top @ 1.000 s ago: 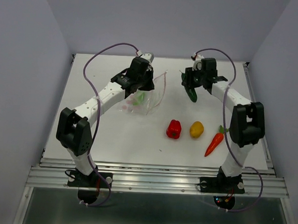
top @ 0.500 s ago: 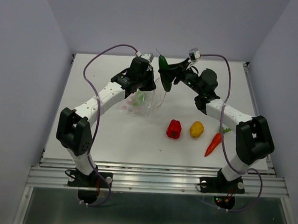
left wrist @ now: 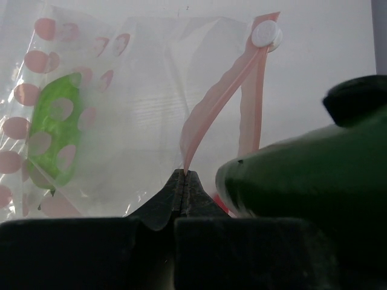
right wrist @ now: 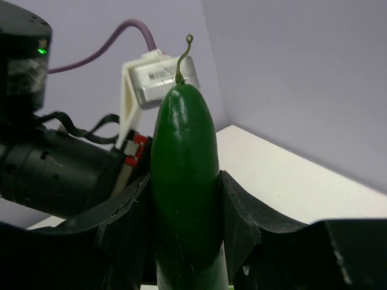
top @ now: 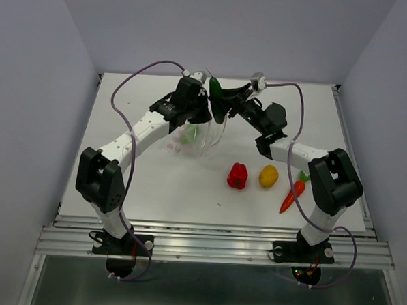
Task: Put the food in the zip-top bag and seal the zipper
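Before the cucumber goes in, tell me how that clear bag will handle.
Probably floppy: the bag has its zipper strip bowing sideways above the left pincer pinching it. Likely very light: thin, wrinkled film. Its mouth may sag shut unless held apart.

— What's the table carrying?
— White table [top: 154, 191], matte. In the top view I see three loose pieces in a row, just right of centre frame: red bell pepper [top: 237, 175], then the yellow-orange piece [top: 268, 176] near it but not touching, then the orange carrot [top: 292, 195] further right, tilted, green top toward upper right.
— And the bag?
— Zip-top bag [top: 190, 141], up and left of centre. Only its crumpled lower part rests on my table.
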`<action>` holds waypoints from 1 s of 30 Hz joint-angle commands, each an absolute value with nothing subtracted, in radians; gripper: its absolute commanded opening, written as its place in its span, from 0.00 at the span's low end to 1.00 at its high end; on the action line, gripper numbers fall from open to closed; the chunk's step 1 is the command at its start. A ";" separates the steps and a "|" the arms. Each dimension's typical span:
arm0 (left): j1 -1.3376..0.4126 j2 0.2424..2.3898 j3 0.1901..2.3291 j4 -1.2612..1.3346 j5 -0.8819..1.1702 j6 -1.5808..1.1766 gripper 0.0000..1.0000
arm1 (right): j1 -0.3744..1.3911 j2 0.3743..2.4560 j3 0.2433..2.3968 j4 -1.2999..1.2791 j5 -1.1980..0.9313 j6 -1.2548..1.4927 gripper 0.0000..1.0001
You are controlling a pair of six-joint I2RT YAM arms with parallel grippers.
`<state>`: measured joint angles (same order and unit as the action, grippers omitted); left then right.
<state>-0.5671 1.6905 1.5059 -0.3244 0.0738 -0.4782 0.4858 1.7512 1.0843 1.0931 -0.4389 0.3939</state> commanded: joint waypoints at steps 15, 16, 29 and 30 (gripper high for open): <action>-0.548 1.546 1.497 -0.232 0.109 -0.543 0.00 | 0.503 1.747 0.914 1.209 -0.290 0.367 0.38; -0.548 1.548 1.497 -0.232 0.104 -0.542 0.00 | 0.503 1.729 0.902 1.191 -0.281 0.362 0.39; -0.538 1.523 1.462 -0.241 0.064 -0.535 0.00 | 0.531 1.628 0.942 0.806 -0.102 0.330 0.59; -0.537 1.519 1.460 -0.242 0.055 -0.535 0.00 | 0.531 1.626 0.963 0.772 -0.071 0.331 0.59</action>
